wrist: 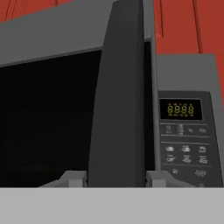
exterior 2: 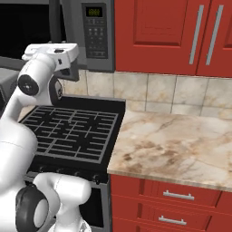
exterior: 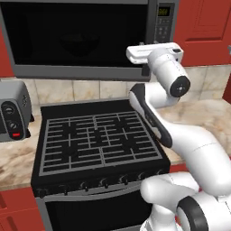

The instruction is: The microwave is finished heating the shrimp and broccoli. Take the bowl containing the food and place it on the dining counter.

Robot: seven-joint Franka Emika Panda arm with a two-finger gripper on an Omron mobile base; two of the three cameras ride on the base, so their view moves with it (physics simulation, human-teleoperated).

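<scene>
Two fingers [wrist: 114, 178] clenched on either side of the microwave's [exterior: 81, 40] dark door handle [wrist: 118, 87]. Stove [exterior: 97, 140] below, beside marbled table [exterior 2: 176, 140].

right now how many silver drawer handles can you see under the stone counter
2. Upper handle is on the top drawer under the counter; lower handle is on the drawer below. Others may be out of frame.

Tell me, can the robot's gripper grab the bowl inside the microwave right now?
Probably not yet. The microwave door looks slightly open, and the gripper sits with a finger on each side of the door handle. The dark glass hides the bowl.
</scene>
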